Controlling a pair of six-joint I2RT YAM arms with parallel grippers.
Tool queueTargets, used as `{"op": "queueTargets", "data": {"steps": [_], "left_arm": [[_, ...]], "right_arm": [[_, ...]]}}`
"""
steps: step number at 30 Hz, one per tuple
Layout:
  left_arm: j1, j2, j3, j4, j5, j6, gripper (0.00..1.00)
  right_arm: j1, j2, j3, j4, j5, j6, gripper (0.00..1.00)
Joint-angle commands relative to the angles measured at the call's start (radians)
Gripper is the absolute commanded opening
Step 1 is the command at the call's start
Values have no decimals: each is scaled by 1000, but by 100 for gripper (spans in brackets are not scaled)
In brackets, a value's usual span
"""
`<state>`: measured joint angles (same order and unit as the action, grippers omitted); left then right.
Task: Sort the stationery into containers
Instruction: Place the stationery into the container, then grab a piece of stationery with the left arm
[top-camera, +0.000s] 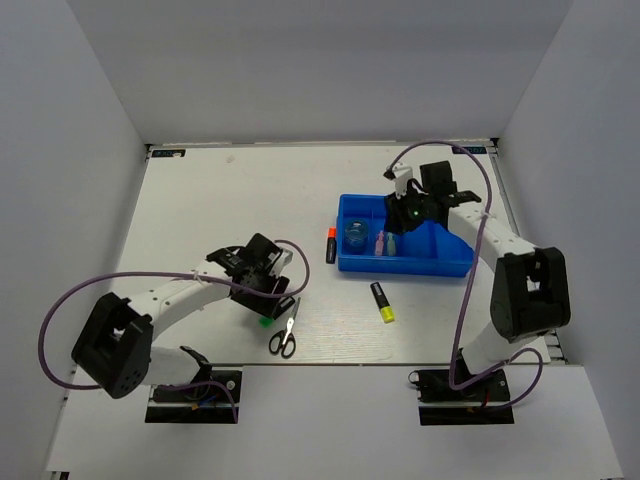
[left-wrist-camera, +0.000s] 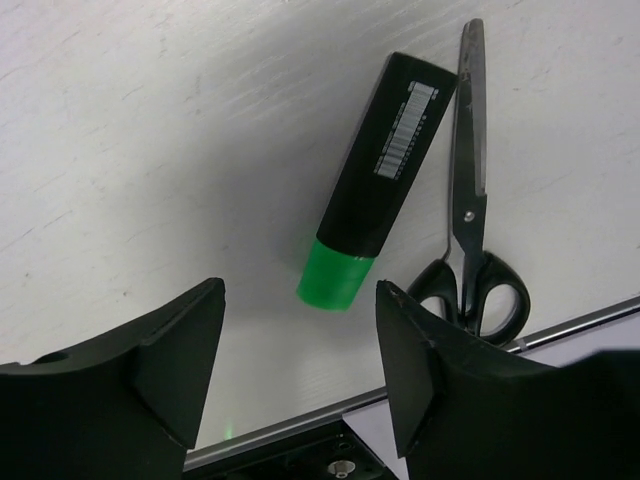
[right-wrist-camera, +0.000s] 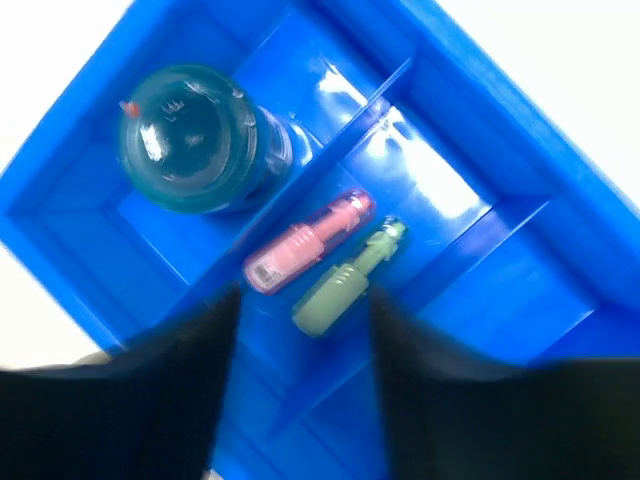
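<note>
nearest the arm bases, the scissors (left-wrist-camera: 470, 230) lie shut on the table, blades pointing away, handles by the near edge. touching their blade lies the green-capped highlighter (left-wrist-camera: 375, 190), flat, cap toward the camera. the left gripper (left-wrist-camera: 300, 300) hangs just over that cap, fingers spread wide and empty, one on each side of it; that looks like a line-up to close on the marker. the scissors sit so close that a finger could nudge them.

further out, the yellow-capped highlighter (top-camera: 383, 301) lies loose just in front of the blue tray (top-camera: 400, 268), and the orange-capped highlighter (top-camera: 330, 245) lies just beside its left wall. neither is sorted yet.

inside the tray, the pink highlighter (right-wrist-camera: 310, 240) and the pale green highlighter (right-wrist-camera: 345, 285) lie side by side in one narrow compartment, a rib dividing them from a round teal translucent object (right-wrist-camera: 200, 140) next door. the right gripper (top-camera: 405, 215) hovers above those two, fingers partly open, holding nothing.

the table (top-camera: 200, 220) is white with a faint grain, matte, flat. plain pale grey walls close it in on three sides, and purple cables (top-camera: 60, 310) loop from both arms.
</note>
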<state>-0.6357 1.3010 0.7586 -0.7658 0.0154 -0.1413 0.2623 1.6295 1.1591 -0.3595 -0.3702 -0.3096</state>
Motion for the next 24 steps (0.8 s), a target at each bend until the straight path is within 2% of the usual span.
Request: {"op": "queueTargets", "data": {"steps": [1, 2, 4, 5, 13, 15, 16, 18, 19, 21, 23, 24], "left_arm": [[-19, 47, 44, 40, -2, 3, 71], [-24, 58, 47, 40, -9, 2, 70], [-25, 92, 54, 53, -9, -1, 70], [-31, 101, 54, 60, -11, -1, 70], [-71, 193, 68, 120, -52, -6, 69], [-79, 216, 64, 138, -71, -1, 68], [-79, 225, 64, 157, -77, -1, 65], [-82, 241, 62, 164, -81, 2, 54], [-84, 257, 67, 166, -86, 5, 42], [-87, 267, 71, 157, -89, 2, 31], [-88, 270, 79, 142, -92, 0, 28], [-90, 265, 94, 129, -95, 0, 26]], "right_arm": [[-17, -126, -13, -9, -59, -19, 1], [-21, -179, -42, 19, 0, 85, 0], [-35, -207, -74, 19, 46, 159, 0], [-37, -247, -90, -5, -22, 136, 0], [-46, -422, -252, 45, -58, 104, 0], [-57, -465, -268, 37, -84, 99, 8], [-52, -476, -279, 31, -88, 98, 15], [-61, -514, -292, 21, -101, 102, 23], [-63, -525, -298, 19, -101, 106, 24], [-70, -558, -312, 14, -102, 115, 24], [-77, -583, -328, 5, -105, 124, 26], [-80, -591, -329, -5, -104, 122, 37]]}}
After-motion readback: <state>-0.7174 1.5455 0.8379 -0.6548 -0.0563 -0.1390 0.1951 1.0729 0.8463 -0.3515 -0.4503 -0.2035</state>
